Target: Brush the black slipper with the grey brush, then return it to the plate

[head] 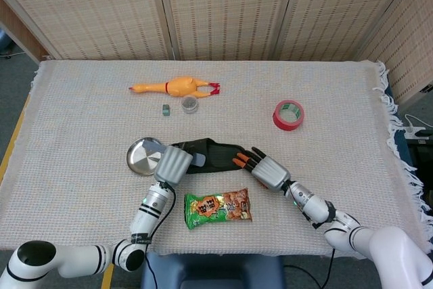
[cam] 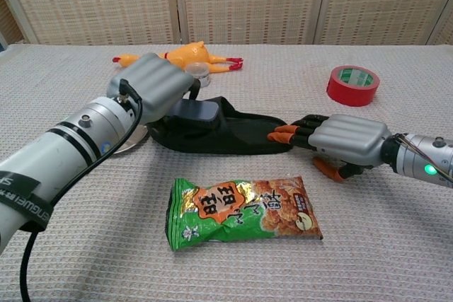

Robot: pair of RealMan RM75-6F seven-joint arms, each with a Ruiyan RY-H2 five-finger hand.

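A black slipper [head: 215,155] [cam: 230,133] lies across the middle of the table, its toe end to the left. My left hand [head: 173,164] [cam: 153,87] grips the grey brush [head: 196,158] [cam: 195,112] and holds it against the slipper's toe end. My right hand [head: 266,169] [cam: 338,140] lies flat at the heel end, and its orange fingertips [cam: 283,133] press on the slipper. The round metal plate [head: 141,156] [cam: 132,142] sits left of the slipper, partly hidden behind my left hand.
A green and orange snack bag [head: 218,208] [cam: 243,211] lies in front of the slipper. At the back are a rubber chicken [head: 177,86], a small jar [head: 190,105] and a small green block [head: 165,108]. A red tape roll [head: 289,114] [cam: 352,84] sits at the right.
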